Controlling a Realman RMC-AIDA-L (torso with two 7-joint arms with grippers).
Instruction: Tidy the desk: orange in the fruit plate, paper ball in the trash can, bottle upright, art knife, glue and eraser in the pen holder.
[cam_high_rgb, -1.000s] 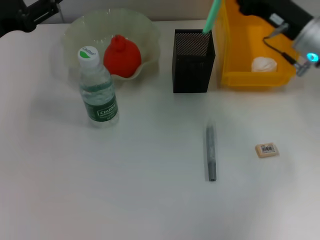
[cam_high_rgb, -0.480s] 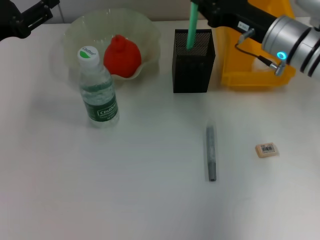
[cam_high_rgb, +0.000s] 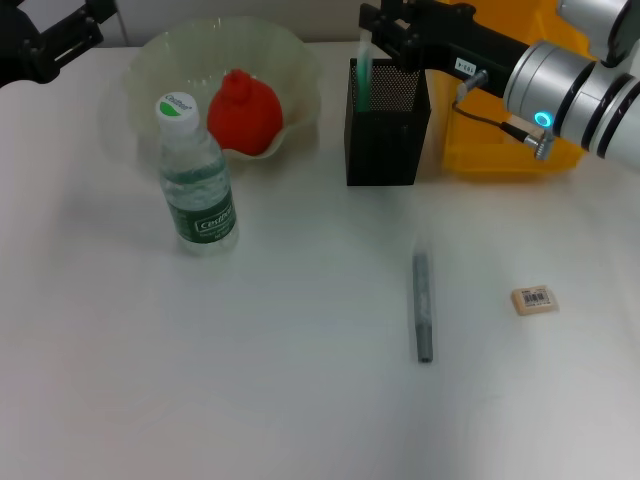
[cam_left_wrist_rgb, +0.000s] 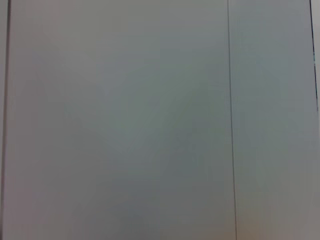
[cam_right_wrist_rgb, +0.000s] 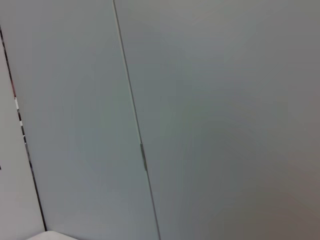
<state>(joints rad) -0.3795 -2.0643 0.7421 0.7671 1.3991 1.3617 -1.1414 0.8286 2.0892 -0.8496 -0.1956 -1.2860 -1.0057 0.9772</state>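
Nearest the robot on the white desk (cam_high_rgb: 250, 400): a slim grey pen-like stick (cam_high_rgb: 422, 306), lying flat and pointing away from the robot; can't tell if it's the art knife or the glue. To its right, well apart, the small beige eraser block with a white barcode label (cam_high_rgb: 533, 300), flat on the desk.

Farther back on the left, the clear plastic water bottle with dark-green label and white cap (cam_high_rgb: 196, 178) stands upright, just in front of the wide translucent pale-green fruit plate with ruffled rim (cam_high_rgb: 292, 60). The red-orange round orange with a knob on top (cam_high_rgb: 243, 111) sits inside the plate.

Mid-back: the black square metal-mesh pen holder (cam_high_rgb: 386, 125), upright. A thin teal-green stick (cam_high_rgb: 366, 65) pokes into its far left corner; lower end hidden by the mesh. The right gripper (cam_high_rgb: 385, 22) is directly over the holder's far rim, at the stick's top. Fingers dark and bunched; can't tell whether they're pinching it or spread.

Behind the holder on the right, the bright-yellow rectangular plastic trash can (cam_high_rgb: 500, 145), mostly covered by the right arm; contents not visible.

Left gripper (cam_high_rgb: 55, 38) at the far-left back edge, partly cropped, finger state unreadable. Both wrist views show only blank grey panels.
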